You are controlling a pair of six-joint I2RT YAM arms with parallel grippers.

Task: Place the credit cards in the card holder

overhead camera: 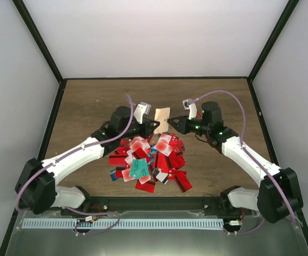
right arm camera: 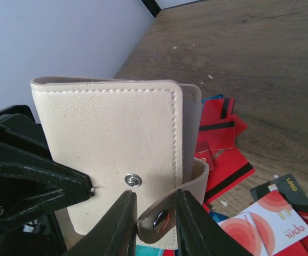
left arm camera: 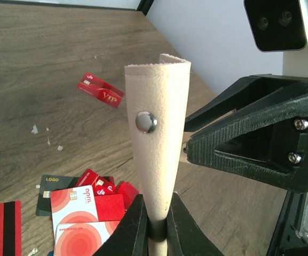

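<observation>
The beige card holder (overhead camera: 162, 118) hangs upright over the pile of credit cards (overhead camera: 148, 160), which are mostly red with a teal one on top. My left gripper (left arm camera: 156, 224) is shut on the holder's left edge. My right gripper (right arm camera: 155, 218) comes from the opposite side. Its fingers are closing on the loose snap strap (right arm camera: 164, 216) that curls off the holder's front (right arm camera: 111, 144). The snap stud on that front face is uncovered. In the top view the two grippers, left (overhead camera: 152, 127) and right (overhead camera: 171, 124), meet at the holder.
One red card (left arm camera: 100, 90) lies apart from the pile on the wooden table (overhead camera: 89, 106). Red and white cards (right arm camera: 223, 144) spread under and in front of the grippers. White walls and a black frame close in the table.
</observation>
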